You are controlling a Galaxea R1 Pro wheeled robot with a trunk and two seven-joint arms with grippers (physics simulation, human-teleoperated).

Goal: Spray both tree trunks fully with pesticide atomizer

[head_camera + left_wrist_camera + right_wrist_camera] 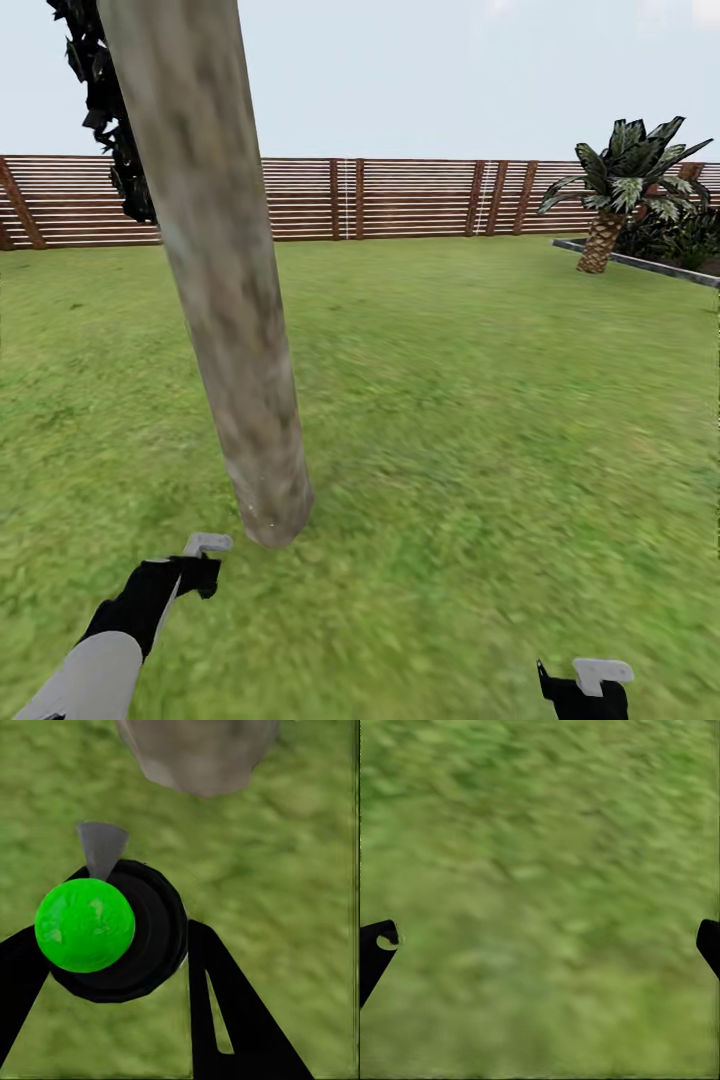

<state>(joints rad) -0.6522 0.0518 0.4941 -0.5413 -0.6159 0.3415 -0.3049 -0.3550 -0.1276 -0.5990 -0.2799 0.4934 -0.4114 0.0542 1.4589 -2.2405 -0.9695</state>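
Note:
One tree trunk (225, 290), thick, pale grey-brown and mottled, rises from the garden lawn (480, 400) just ahead of me. Its base (199, 754) also shows in the left wrist view. My left gripper (195, 572) hangs low, a short way in front of that base. In the left wrist view the left gripper (112, 945) is shut on the pesticide atomizer (142, 937), a round black bottle seen end-on with a bright green ball and a grey cone nozzle pointing toward the trunk. Only a few pale specks of pesticide show on the bark near the base. My right gripper (540, 945) is open over bare grass, also seen low at right (588, 688).
A brown slat fence (400, 200) closes the lawn at the back. A black conifer (110, 130) stands behind the trunk at left. A palm-like plant (620, 190) and a stone-edged bed (640, 262) lie far right. Open grass spreads to the right of the trunk.

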